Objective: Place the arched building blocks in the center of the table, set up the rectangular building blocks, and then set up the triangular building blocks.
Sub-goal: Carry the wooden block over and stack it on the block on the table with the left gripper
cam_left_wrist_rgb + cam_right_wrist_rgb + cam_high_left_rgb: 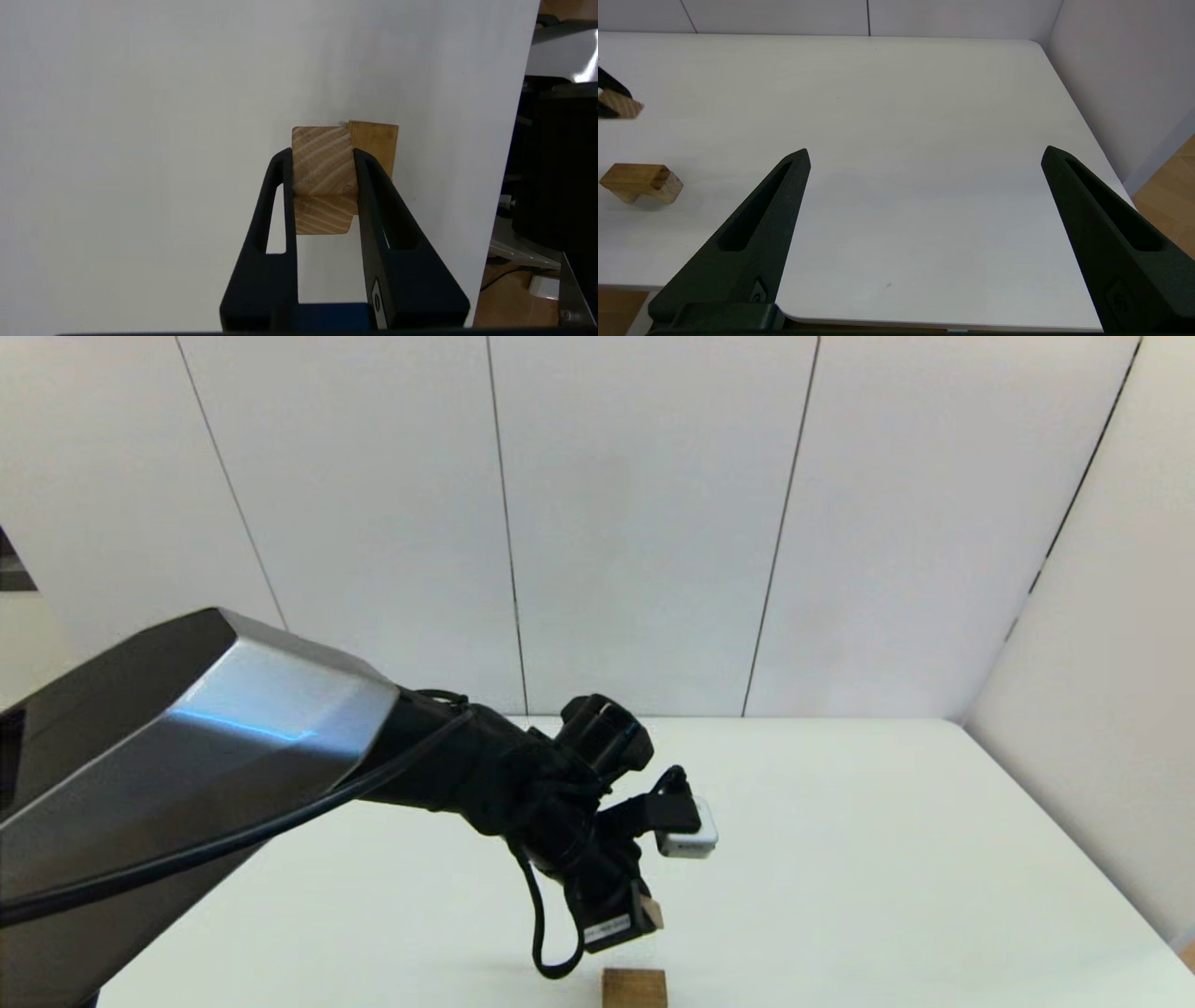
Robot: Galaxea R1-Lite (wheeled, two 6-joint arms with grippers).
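**Left claw clamped on a pale block, near edge of table**

Left gripper [322, 151] hangs over the table [887, 821] at about 6 o'clock of its surface, close to the near edge. Its two black fingers [280, 186] are drawn narrow and press on opposite sides of a pale wooden block [322, 172]. We see two striped, grainy faces of that block meeting at an edge. We cannot tell from these views whether it is the box-shaped piece or the wedge.

The arched building blocks [640, 179] piece lies on the table at 6 o'clock from the left claw in the head view. It sits right at the picture's lower edge and is apart from the held block. From the right wrist we note its flat top up and the cut-out facing down.

Right gripper [924, 151] hovers above the near right part of the table. Its fingers are spread wide with nothing between them. The arched piece and the left claw are well off to its left.
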